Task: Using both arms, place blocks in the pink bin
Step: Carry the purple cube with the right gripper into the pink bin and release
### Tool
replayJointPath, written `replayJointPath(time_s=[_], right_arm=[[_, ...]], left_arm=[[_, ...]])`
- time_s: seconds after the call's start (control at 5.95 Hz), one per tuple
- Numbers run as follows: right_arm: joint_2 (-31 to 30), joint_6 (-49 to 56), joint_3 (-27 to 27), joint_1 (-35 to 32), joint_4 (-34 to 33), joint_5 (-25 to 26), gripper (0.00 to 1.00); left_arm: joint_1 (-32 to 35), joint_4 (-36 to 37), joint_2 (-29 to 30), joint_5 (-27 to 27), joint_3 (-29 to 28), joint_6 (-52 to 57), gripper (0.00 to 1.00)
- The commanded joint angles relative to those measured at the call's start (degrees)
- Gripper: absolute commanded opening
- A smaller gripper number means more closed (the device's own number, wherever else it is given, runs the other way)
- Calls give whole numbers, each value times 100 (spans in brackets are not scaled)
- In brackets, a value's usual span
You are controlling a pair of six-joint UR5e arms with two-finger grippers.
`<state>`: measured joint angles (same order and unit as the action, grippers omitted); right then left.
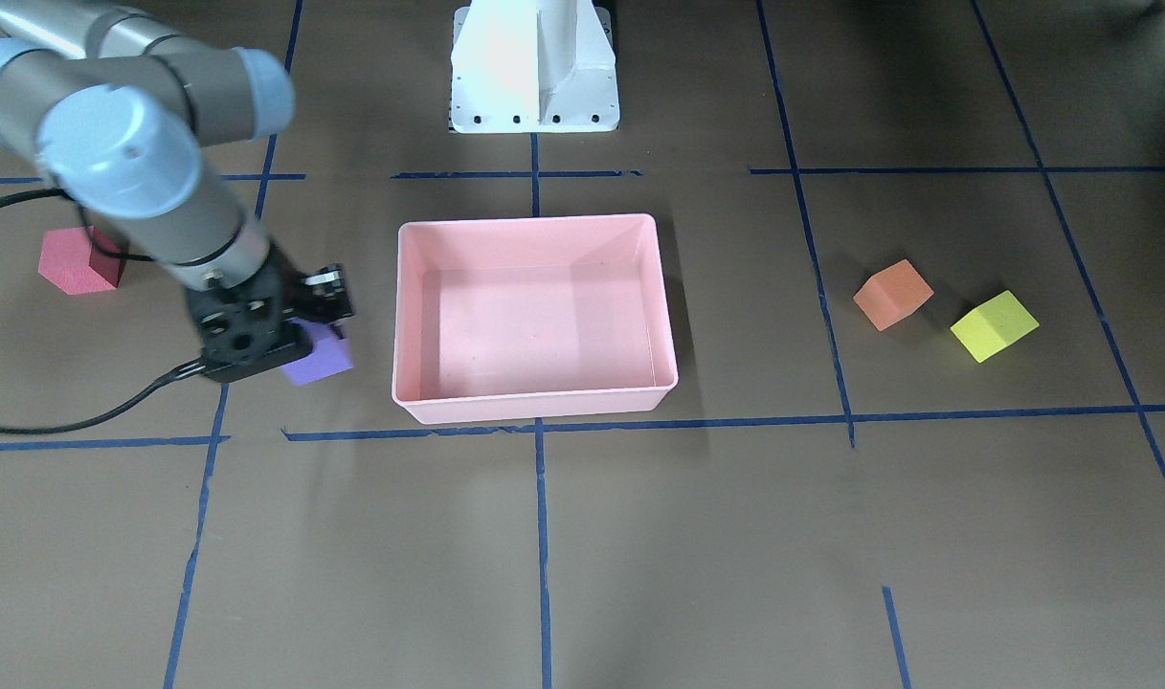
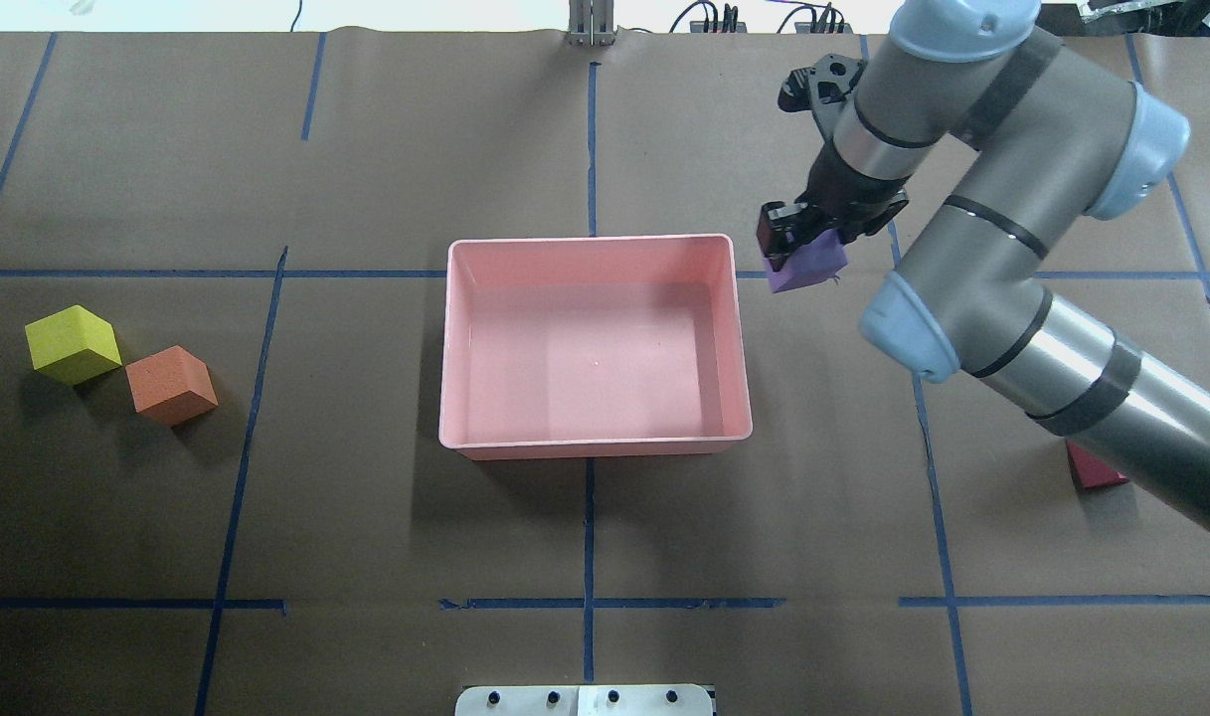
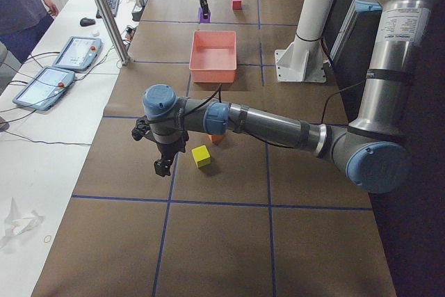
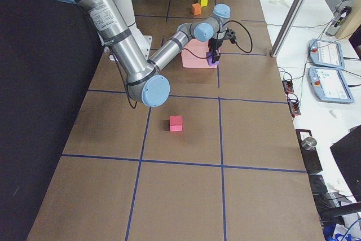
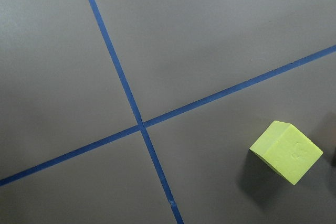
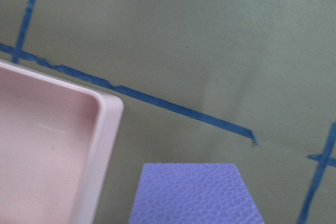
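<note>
My right gripper (image 2: 801, 257) is shut on the purple block (image 2: 811, 268) and holds it just outside the pink bin's (image 2: 595, 242) far right corner. The right wrist view shows the purple block (image 6: 194, 195) beside the bin's rim corner (image 6: 107, 124). The bin (image 1: 534, 222) holds nothing. The red block (image 2: 1092, 469) lies partly under my right arm. The orange block (image 2: 172, 385) and yellow-green block (image 2: 72, 343) lie together at the left. My left gripper (image 3: 161, 166) hangs just beside the yellow-green block (image 3: 201, 156); I cannot tell whether it is open or shut.
The white pedestal base (image 1: 534, 67) stands behind the bin. Blue tape lines cross the brown table. A metal pole (image 3: 104, 12) and operator tablets (image 3: 76, 53) stand along the far table edge. A black cable (image 1: 84, 421) trails from my right wrist.
</note>
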<state>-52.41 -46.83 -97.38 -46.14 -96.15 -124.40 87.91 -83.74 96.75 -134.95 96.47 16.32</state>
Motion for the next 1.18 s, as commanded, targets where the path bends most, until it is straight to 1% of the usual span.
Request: replayJointPath(time_s=[0.0,0.17,0.34,0.5,0.67,0.84,1.01], right_arm=[[1087,-2120,122,839,-515,570,52],[1328,-2929,323,1139,-545,984,100],[1321,-3076,281,1212,-545,1214,100],[1260,-2808,185,1213,-545,1191,100],[1173,-2292,45,1117,-684,1190,100],[972,-1730,-148,811,-738,903,100],[743,-1306,-263,460,-738,561,100]], left_arm=[[-106,-45,10,-144,12,-319,100],[-429,-463,2,-233,12,-574,100],[-833,-1207,-111,-199,-14,-916,100],[-1037,-1467,-121,-181,-49,-1015,100],[-1178,-1522,-295,-181,-41,-1295,100],[-1441,-1679,-445,-181,-6,-2585,100],[-1809,-2446,-725,-111,-32,-4199,100]])
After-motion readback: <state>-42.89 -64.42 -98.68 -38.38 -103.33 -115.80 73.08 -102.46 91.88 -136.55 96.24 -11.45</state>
